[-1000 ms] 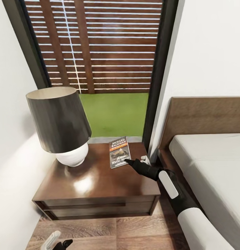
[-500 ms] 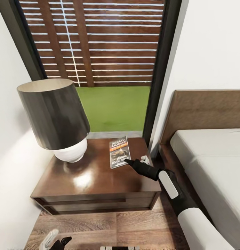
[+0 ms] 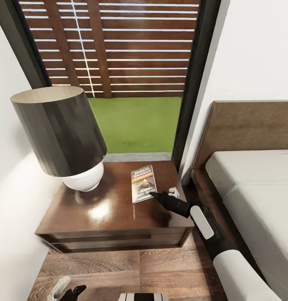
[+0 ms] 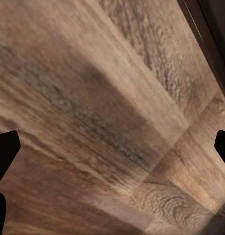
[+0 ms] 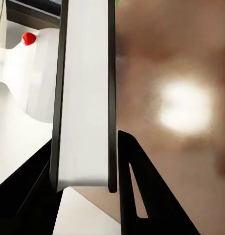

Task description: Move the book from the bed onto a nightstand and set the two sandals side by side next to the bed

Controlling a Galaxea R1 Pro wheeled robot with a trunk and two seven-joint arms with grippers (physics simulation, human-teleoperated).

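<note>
right claw and book shifted down with the camera — right claw (image 3: 154, 195) clenches the book (image 3: 143, 183) (near nightstand (image 3: 114, 217) edge).

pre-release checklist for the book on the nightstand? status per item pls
1. Book over the nightstand top, not past an edge: ok.
2. Book clear of the lamp: ok, bare wood shows between them.
3. Book lying flat on the top: cannot tell; the head view suggests flat, but the right wrist view shows it edge-on between the fingers.
4. Right gripper state: shut on the book, a finger on each face, so not released.
5. Left gripper out of the way: ok, low over the floor, open.
6. Sandals located: cannot tell from these views.
</note>
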